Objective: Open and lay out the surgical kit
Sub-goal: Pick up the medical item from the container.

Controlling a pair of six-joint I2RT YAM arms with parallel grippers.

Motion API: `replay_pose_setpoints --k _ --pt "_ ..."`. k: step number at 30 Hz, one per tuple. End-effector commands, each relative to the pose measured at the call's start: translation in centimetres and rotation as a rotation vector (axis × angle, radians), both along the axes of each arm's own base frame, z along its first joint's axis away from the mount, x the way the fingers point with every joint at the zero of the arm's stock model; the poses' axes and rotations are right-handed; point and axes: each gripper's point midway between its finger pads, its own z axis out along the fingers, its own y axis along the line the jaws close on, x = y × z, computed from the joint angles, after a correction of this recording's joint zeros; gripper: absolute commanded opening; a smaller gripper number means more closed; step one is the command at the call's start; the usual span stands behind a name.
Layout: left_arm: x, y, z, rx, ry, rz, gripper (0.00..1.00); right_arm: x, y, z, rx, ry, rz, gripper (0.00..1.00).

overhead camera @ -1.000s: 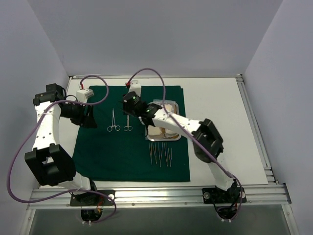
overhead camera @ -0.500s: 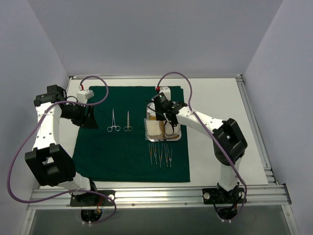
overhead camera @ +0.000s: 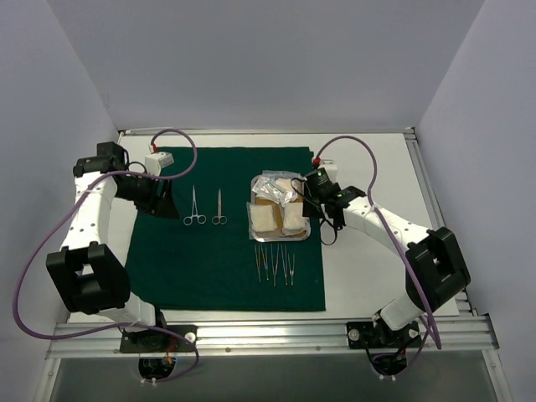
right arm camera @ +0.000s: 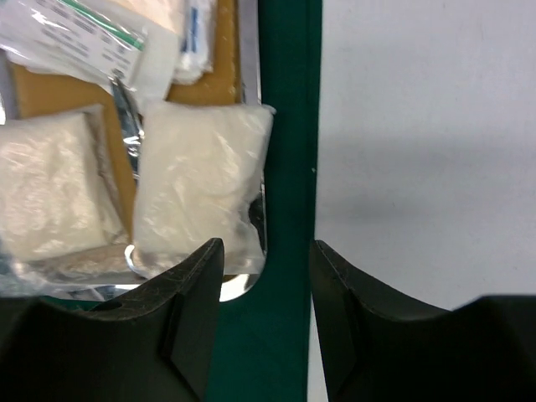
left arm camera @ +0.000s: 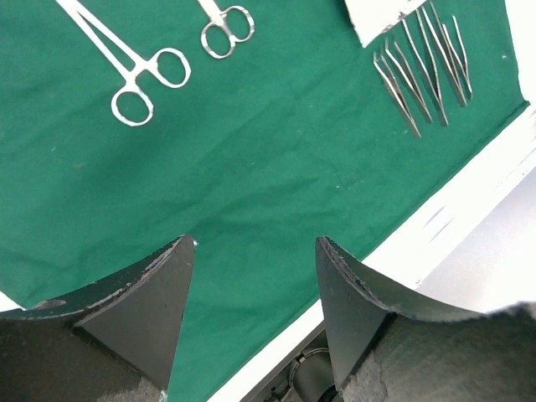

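The surgical kit lies unfolded: a dark green cloth [overhead camera: 218, 260] carries two ring-handled clamps [overhead camera: 206, 211], several thin tweezers [overhead camera: 275, 264] and a steel tray [overhead camera: 303, 237] with white gauze pads [overhead camera: 280, 219] and clear packets [overhead camera: 275, 186]. My left gripper [overhead camera: 163, 205] hovers open over the cloth's left part. In its wrist view the gripper [left arm camera: 255, 247] is empty, with the clamps [left arm camera: 134, 71] and tweezers [left arm camera: 423, 59] beyond. My right gripper [overhead camera: 314, 211] stands open just right of the tray. Seen from its wrist, the gripper [right arm camera: 266, 251] straddles the cloth's right strip [right arm camera: 289, 126], beside a gauze pad [right arm camera: 201, 180].
Bare white table [overhead camera: 377, 218] lies right of the cloth, and a narrow strip on the left. An aluminium rail [overhead camera: 268, 331] runs along the near edge. Purple cables loop over both arms. Grey walls close in the back and sides.
The right arm has swung right, from left of the tray across it to the cloth's right edge, uncovering the packets and pads. The left gripper has shifted slightly.
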Motion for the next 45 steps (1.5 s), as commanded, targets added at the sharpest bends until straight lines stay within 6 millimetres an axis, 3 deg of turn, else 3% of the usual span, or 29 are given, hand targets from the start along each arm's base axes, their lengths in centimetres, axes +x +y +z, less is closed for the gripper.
replay_pose_setpoints --k 1,7,13,19,25,31,37,43,44,45 --pt "0.8 -0.6 0.8 -0.009 -0.044 -0.013 0.69 0.0 0.6 0.3 0.081 -0.013 0.027 0.41" --pt "0.5 -0.9 0.8 -0.011 -0.049 -0.021 0.69 0.3 2.3 -0.9 0.124 -0.003 0.103 0.43" --pt "0.2 -0.8 0.9 0.004 -0.058 -0.028 0.69 0.2 2.3 -4.9 0.089 0.068 0.121 0.43" --pt "0.1 -0.7 0.8 0.007 -0.046 -0.033 0.69 0.4 2.7 -5.8 0.106 0.065 0.13 0.39" --pt "0.1 -0.7 0.9 0.01 -0.051 -0.033 0.69 0.1 2.5 -5.9 0.093 0.064 0.138 0.1" --pt "0.3 -0.8 1.0 0.005 -0.051 -0.032 0.69 -0.1 2.2 -3.3 0.085 0.032 0.155 0.0" --pt "0.2 -1.1 1.6 -0.016 -0.055 -0.044 0.69 0.0 3.6 1.4 0.102 -0.03 0.204 0.0" --pt "0.3 -1.6 2.2 -0.05 -0.061 -0.055 0.69 1.2 8.6 7.3 0.152 -0.151 0.295 0.0" --pt "0.3 -1.7 2.3 -0.058 -0.059 -0.058 0.69 1.9 9.7 7.7 0.168 -0.176 0.297 0.0" --pt "0.4 -1.8 2.6 -0.063 -0.066 -0.06 0.69 3.0 11.0 9.6 0.199 -0.229 0.3 0.0"
